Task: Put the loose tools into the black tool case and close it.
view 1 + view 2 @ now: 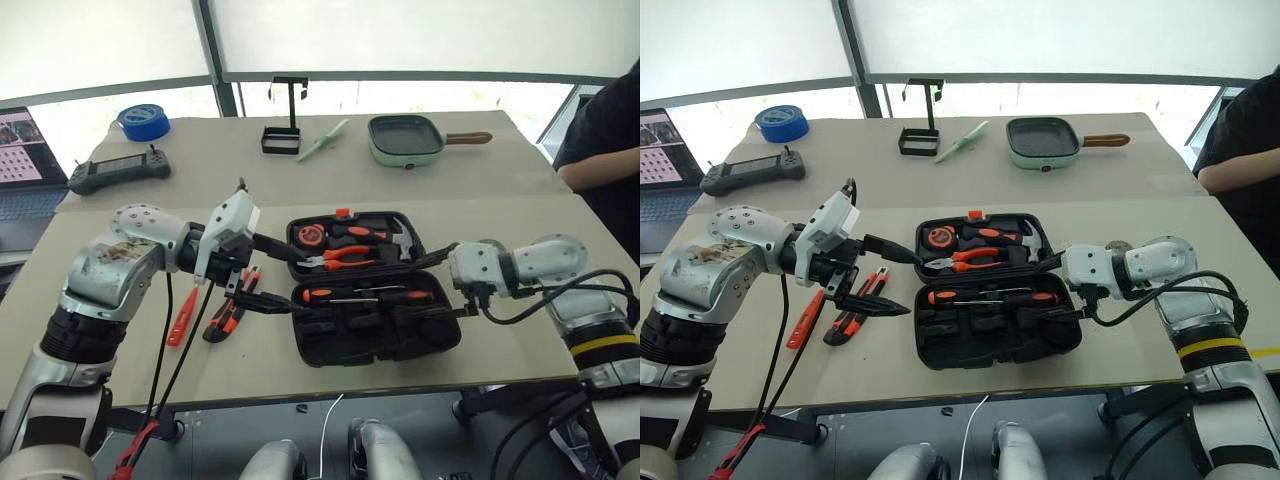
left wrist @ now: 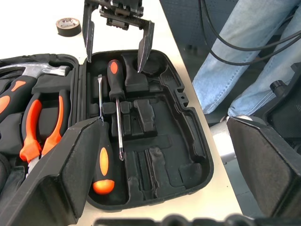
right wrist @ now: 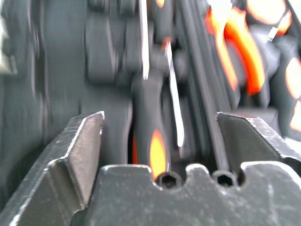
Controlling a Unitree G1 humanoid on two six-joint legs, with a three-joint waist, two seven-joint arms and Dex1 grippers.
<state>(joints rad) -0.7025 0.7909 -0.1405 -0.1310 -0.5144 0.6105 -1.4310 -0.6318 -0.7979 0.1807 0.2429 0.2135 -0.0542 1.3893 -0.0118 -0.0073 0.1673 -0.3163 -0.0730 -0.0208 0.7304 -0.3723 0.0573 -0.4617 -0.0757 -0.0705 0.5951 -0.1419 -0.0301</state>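
Left wrist view: right hand [image 2: 116, 36], fingers apart and empty, poised over the open black tool case [image 1: 375, 345].
Step in hand: two screwdrivers [image 1: 365, 295] lie in the near tray; the second looks just placed.
Left hand [image 1: 285, 275]: fingers spread, empty, at the case's left edge.
On the tabletop: tester screwdriver [image 1: 182, 316] and utility knife [image 1: 226, 314], left of the case.
Tape roll [image 2: 68, 26]: beyond the case.
Next: right hand probably moves in over the screwdriver in the near tray.
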